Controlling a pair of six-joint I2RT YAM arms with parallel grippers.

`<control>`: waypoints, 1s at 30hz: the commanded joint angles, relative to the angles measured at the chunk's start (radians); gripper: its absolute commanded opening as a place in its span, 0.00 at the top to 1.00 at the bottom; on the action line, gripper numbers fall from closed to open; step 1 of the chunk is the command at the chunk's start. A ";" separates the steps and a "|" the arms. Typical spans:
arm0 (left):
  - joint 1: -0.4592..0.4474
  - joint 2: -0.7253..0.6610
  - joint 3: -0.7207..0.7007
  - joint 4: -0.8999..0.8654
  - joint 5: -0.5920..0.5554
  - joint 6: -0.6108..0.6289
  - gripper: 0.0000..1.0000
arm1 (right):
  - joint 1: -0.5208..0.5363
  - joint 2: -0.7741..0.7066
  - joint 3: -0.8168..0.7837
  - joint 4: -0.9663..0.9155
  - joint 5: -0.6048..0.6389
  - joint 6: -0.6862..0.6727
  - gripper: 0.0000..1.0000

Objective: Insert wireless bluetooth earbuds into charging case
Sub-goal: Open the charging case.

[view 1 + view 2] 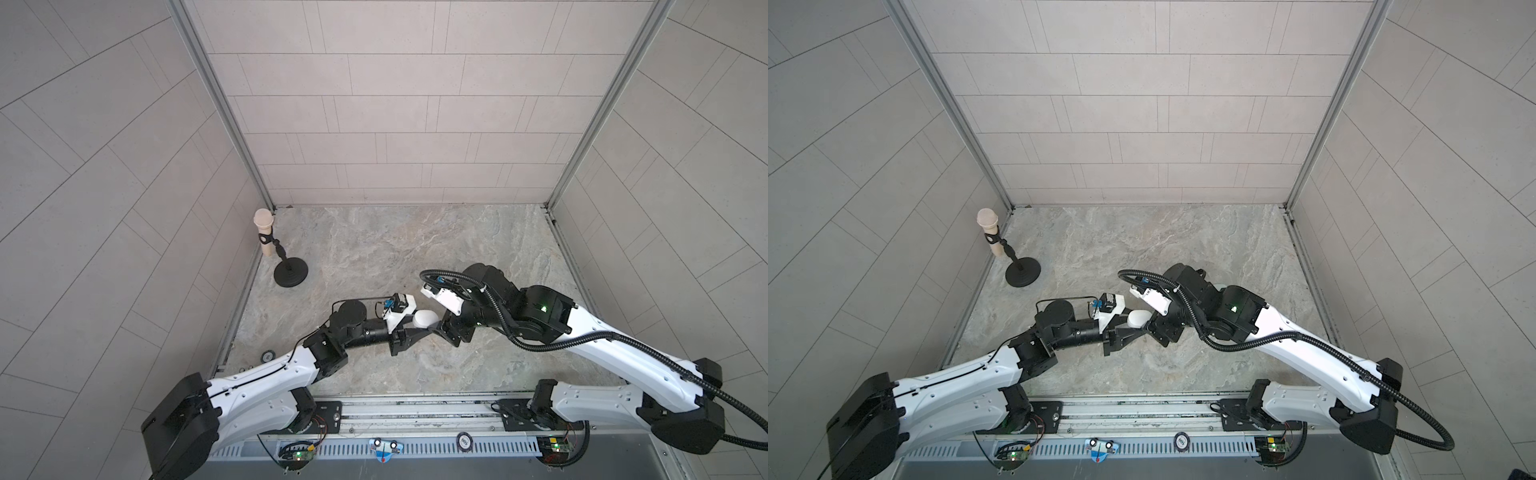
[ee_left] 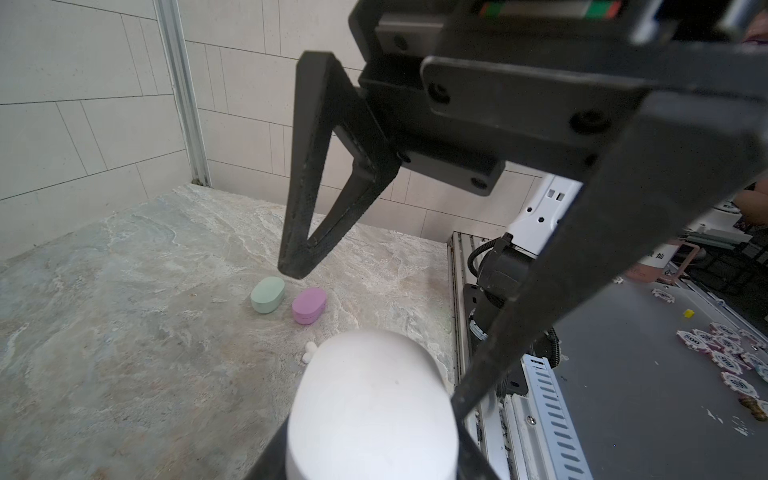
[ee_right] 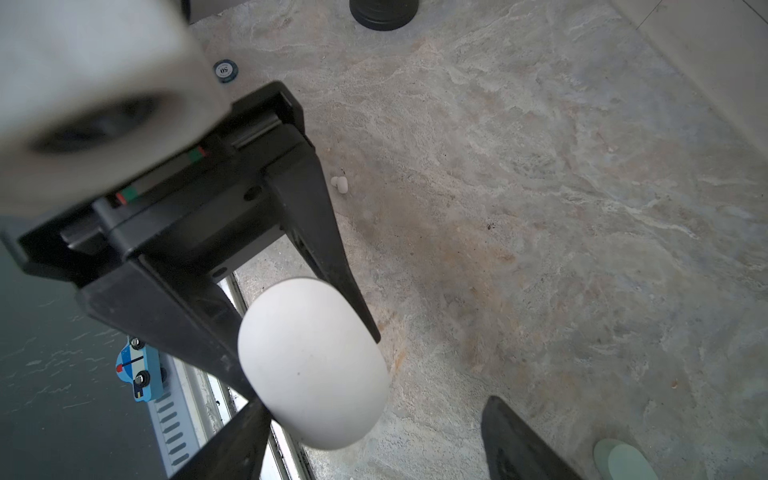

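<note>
The white case (image 3: 311, 365) looks smooth matt plastic, the black fingers (image 2: 301, 195) grainy, the table (image 3: 540, 187) veined stone.

The counter (image 1: 395, 249) is surfaced in grey-beige marbled stone and is enclosed on three sides by tiled walls (image 1: 395, 104). A microphone stand (image 1: 291, 272) is set on its round black base near the far left corner, just beside the left wall. A dark round chip (image 1: 268, 355), marked 50, is found lying flat near the left edge, well apart from the stand. In the left wrist view a mint-green case (image 2: 268, 294) and a lilac case (image 2: 309, 305) are seen lying shut, just beside each other; contact between them cannot be confirmed. Two white earbuds (image 2: 309, 353) are noted near the lilac case, touching each other. Small dark specks (image 3: 490, 226) are observed on the stone.
</note>
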 commanded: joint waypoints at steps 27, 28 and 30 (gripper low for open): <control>0.019 -0.050 -0.072 0.096 -0.039 -0.052 0.81 | -0.045 -0.036 0.112 -0.034 0.109 0.138 0.06; 0.028 -0.055 -0.080 0.106 -0.045 -0.058 0.81 | -0.057 -0.042 0.112 -0.048 0.107 0.162 0.06; 0.042 -0.066 -0.089 0.112 -0.050 -0.062 0.81 | -0.089 -0.058 0.103 -0.070 0.093 0.211 0.04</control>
